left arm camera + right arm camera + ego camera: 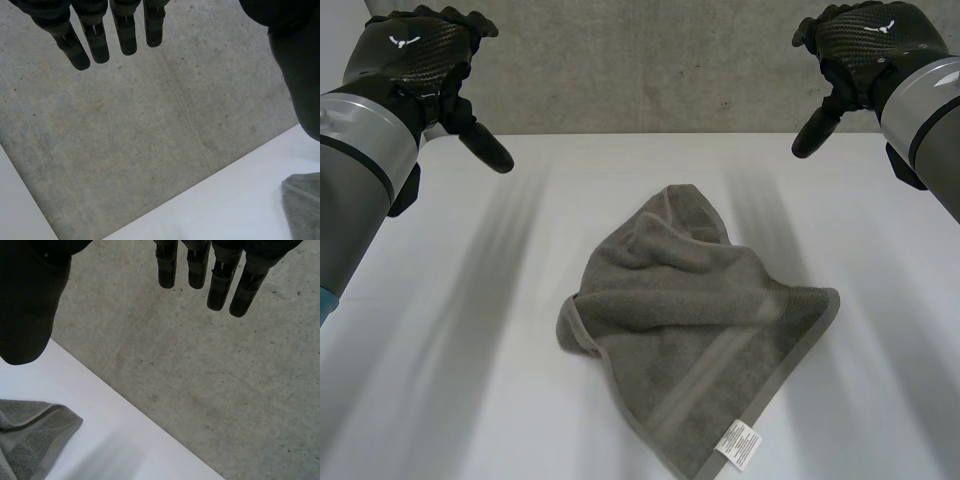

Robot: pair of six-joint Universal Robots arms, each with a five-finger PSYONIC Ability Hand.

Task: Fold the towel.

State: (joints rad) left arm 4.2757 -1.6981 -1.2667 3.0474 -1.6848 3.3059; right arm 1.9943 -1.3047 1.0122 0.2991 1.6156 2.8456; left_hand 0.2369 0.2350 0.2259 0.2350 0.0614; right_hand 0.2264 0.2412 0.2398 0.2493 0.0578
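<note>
Grey towel crumpled at lower centre of the desk, long axis slanting from upper middle towards lower right. Left hand at upper left, right hand at upper right, both raised well apart from it, fingers straight, slightly spread, holding nothing. Calls for reaching down and inward; right hand seemingly a little nearer.

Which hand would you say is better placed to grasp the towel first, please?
Probably the right hand: the towel lies slightly toward its side, its corner reaching that way; the left hand hangs farther off.
</note>
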